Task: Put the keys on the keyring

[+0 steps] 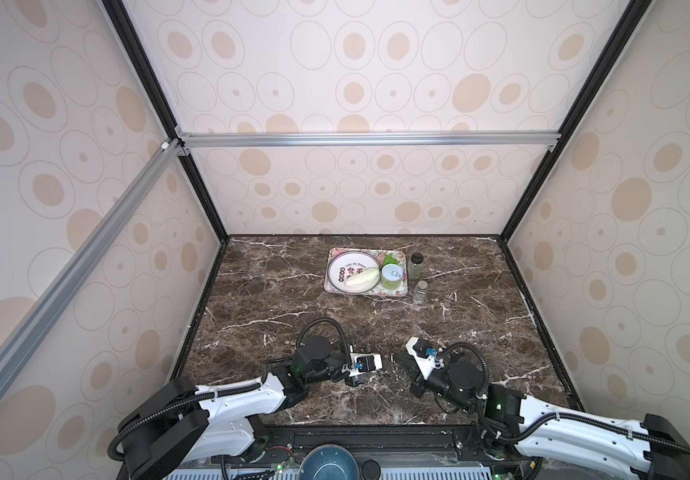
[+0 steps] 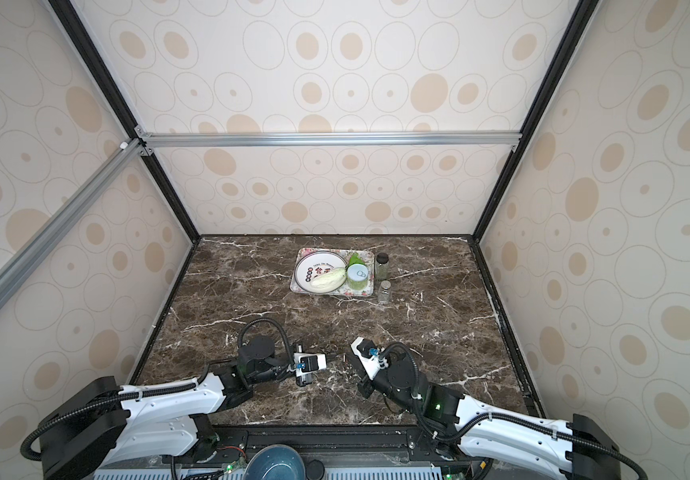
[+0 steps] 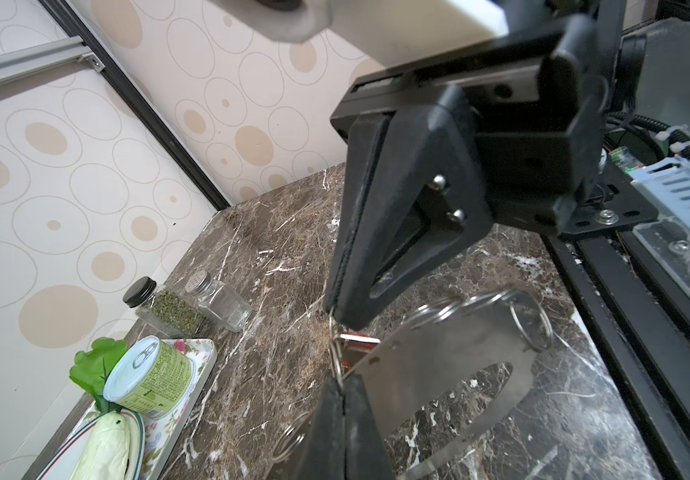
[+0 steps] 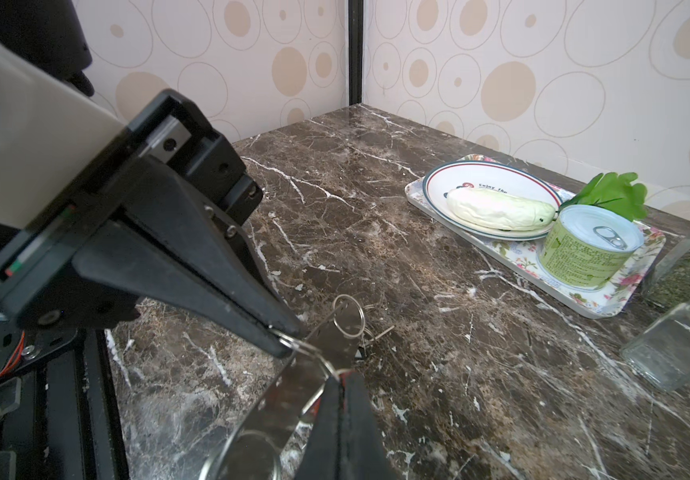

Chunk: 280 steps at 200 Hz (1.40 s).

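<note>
1. We see both arms meeting at the keyring (image 3: 438, 353), a flat grey metal plate with a big oval hole. It sits low over the marble desk (image 4: 418, 291), well apart from the floral tray (image 4: 609, 293), on the robot's side of it.
2. The left gripper (image 3: 338, 388) has its fingers pressed fully together on a thin wire ring (image 3: 336, 361) at the plate's rim. The right gripper (image 4: 341, 382), its fingers equally closed, pinches what looks to us like the same ring.
3. The red-orange key (image 3: 357, 345) hangs between the two pairs of fingers, just beside the rim on the side facing the tray.
4. A small dark piece with a pale patch (image 4: 359, 353) peeks out by that rim. It may be the black key, but it is too small for us to tell.
5. We judge the plate stiff, light and smooth, likely to skate on polished stone, so it is best pinched across its flat rim near the small holes.
6. The wire ring looks springy and slippery. We would grip it square across the wire and use the plastic tag as the key's handle.
</note>
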Each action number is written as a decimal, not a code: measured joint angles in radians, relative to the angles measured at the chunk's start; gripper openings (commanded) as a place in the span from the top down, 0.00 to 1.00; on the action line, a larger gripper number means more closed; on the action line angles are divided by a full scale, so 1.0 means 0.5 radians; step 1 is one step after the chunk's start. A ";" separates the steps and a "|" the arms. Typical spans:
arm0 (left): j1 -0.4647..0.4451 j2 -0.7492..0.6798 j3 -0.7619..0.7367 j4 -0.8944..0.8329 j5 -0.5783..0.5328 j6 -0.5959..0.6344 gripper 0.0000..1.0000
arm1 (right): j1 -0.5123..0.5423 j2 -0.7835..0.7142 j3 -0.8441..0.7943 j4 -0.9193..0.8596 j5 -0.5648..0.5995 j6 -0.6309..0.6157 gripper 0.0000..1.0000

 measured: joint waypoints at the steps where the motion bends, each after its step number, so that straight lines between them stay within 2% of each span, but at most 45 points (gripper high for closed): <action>1: 0.000 0.000 0.000 0.002 0.000 0.000 1.00 | 0.000 -0.001 0.000 0.000 0.000 0.000 1.00; 137: -0.002 0.000 0.001 0.010 -0.002 -0.001 1.00 | 0.002 -0.014 -0.004 0.000 0.007 -0.008 1.00; 165: -0.003 0.000 0.001 0.012 -0.034 -0.015 1.00 | 0.005 -0.024 0.008 -0.060 0.039 0.066 0.88; 197: -0.005 -0.002 0.000 0.001 -0.058 -0.035 1.00 | -0.014 -0.114 0.114 -0.375 0.310 0.279 0.68; 217: -0.006 -0.005 -0.001 0.000 -0.079 -0.044 1.00 | -0.014 -0.229 0.172 -0.568 0.409 0.407 0.60; 233: -0.006 -0.015 -0.002 0.000 -0.090 -0.050 1.00 | -0.014 -0.323 0.211 -0.703 0.448 0.472 0.56; 254: -0.006 -0.040 -0.004 0.001 -0.098 -0.051 1.00 | -0.014 -0.407 0.340 -0.913 0.459 0.509 0.56; 280: -0.006 -0.063 -0.004 -0.001 -0.098 -0.051 1.00 | -0.014 -0.392 0.637 -1.066 0.481 0.430 0.56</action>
